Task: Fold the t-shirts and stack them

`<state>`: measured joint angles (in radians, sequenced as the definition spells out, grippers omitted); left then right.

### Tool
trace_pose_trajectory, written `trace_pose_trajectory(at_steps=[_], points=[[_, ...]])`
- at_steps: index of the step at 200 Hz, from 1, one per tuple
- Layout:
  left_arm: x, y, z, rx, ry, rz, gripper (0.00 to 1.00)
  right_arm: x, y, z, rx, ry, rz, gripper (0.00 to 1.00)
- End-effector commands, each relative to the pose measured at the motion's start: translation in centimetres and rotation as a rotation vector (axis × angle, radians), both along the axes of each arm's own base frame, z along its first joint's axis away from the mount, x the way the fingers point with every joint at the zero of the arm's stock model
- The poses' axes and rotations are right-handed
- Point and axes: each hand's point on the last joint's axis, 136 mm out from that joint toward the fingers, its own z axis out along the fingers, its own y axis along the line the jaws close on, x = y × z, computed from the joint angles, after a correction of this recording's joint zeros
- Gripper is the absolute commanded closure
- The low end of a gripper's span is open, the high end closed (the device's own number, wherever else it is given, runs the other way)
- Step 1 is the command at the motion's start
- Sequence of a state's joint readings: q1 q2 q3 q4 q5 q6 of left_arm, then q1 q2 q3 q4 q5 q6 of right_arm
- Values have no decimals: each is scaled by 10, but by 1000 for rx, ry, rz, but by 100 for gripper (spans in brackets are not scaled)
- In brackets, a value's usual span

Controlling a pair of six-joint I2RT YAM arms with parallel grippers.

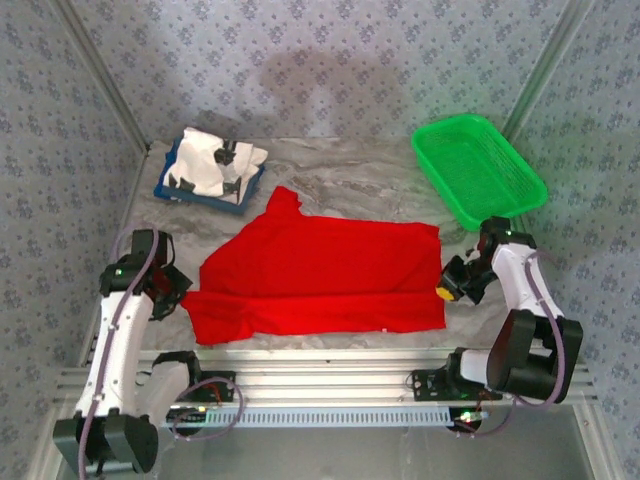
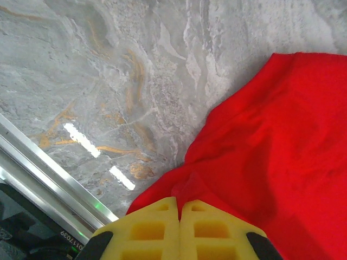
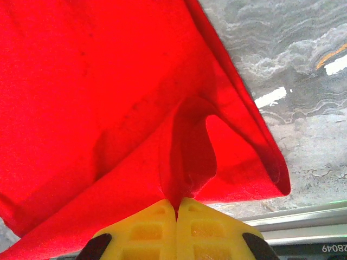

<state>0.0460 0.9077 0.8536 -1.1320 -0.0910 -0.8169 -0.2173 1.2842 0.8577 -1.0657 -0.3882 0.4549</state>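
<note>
The red t-shirt (image 1: pixel 320 275) lies spread flat across the middle of the table, one sleeve pointing toward the back. My left gripper (image 1: pixel 182 287) is at its left edge; in the left wrist view the yellow fingers (image 2: pixel 157 227) are pressed together with a bunched bit of the red cloth (image 2: pixel 271 135) at their tips. My right gripper (image 1: pixel 446 290) is at the shirt's right edge, shut on a raised fold of the red cloth (image 3: pixel 81 81), which pulls up into a ridge at the jaw tips (image 3: pixel 176 205). The white t-shirt (image 1: pixel 210 160), marked with black, lies crumpled at the back left.
The white shirt rests in a flat blue tray (image 1: pixel 205 200). An empty green mesh basket (image 1: pixel 478 170) stands at the back right. Aluminium rails (image 1: pixel 320 375) run along the near table edge. Bare marbled tabletop (image 1: pixel 360 175) lies between tray and basket.
</note>
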Motion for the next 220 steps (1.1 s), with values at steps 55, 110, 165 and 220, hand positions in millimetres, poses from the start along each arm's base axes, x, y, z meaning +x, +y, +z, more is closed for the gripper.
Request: trace_pose_trajectory(at_steps=[55,110,165,220], points=[[-12,-19,44,-110,-206,16,100,-16,7,79,36,-148,-146,100],[-41,-19,33,-112,-113,44,100,-63,11,80,14,-66,-214,100],[-38,-17,19,-99,-54,45,100,-74,5,61,-29,-8,-194,100],[-9,-17,-5,-80,-1,6,100,-42,-9,15,-63,16,-165,100]])
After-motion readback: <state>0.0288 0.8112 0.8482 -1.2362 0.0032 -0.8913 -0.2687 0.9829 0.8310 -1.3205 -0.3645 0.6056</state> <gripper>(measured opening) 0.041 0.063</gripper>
